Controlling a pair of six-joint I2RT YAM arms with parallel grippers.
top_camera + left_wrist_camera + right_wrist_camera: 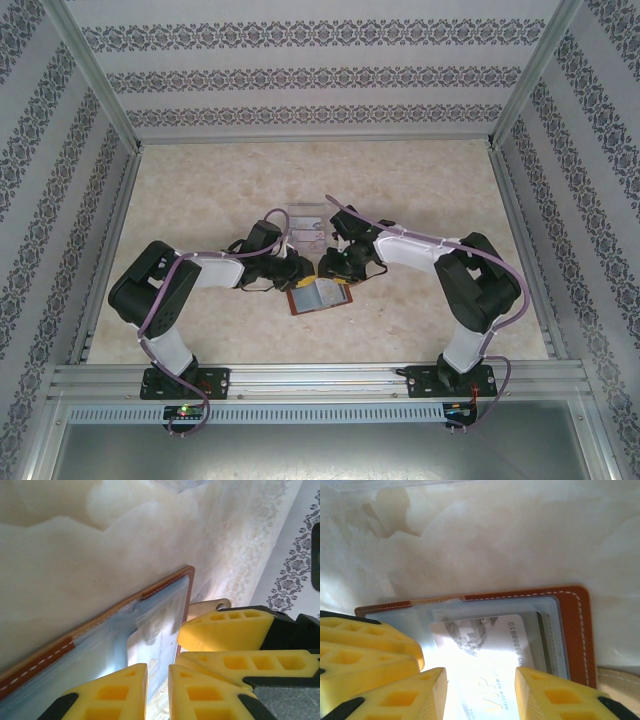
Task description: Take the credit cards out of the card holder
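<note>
Right pincer [480, 692] stands half open over credit card [485, 650] in card holder [575, 630].

We are wearing black joints and white shells on our left arm [215, 270] and right arm [420, 248], trailing purple cables [158, 305]; our fingers [115, 690] are showing yellow, wedge-shaped, with rectangular cut-outs and black backing.
</note>
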